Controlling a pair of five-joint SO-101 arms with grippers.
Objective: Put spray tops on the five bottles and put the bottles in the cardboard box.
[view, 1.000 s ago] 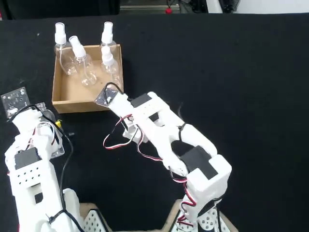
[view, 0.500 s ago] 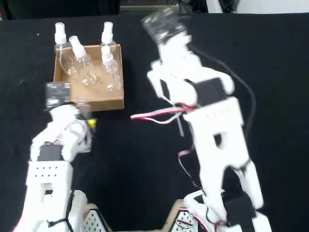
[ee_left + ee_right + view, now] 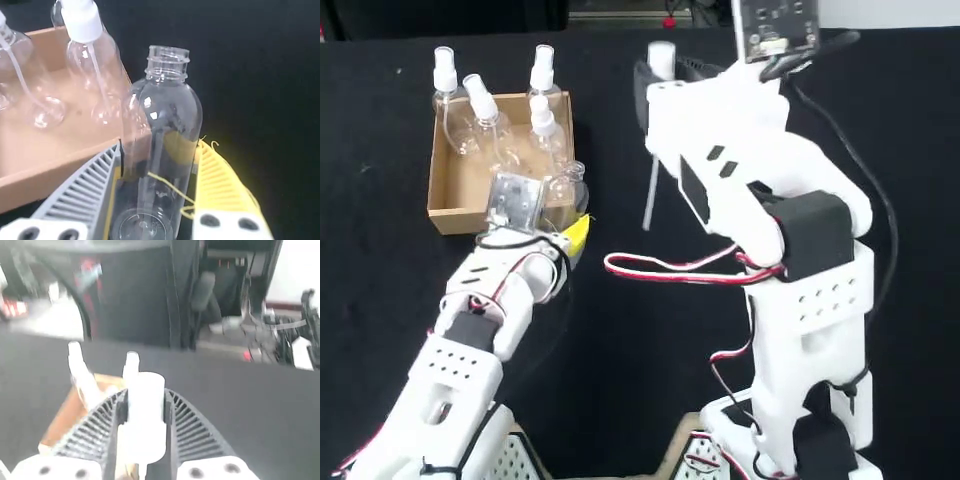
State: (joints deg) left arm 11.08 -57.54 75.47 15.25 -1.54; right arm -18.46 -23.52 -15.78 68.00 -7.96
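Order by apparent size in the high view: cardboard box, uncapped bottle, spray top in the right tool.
Largest: cardboard box.
Then uncapped bottle, then spray top, though the left tool hides part of the bottle, and the raised spray top seems nearer the camera.

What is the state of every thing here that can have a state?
Fifth bottle: no top, gripped by left pincer.
Spray top: gripped by right pincer, not on a bottle.
Four bottles: tops on, inside cardboard box.
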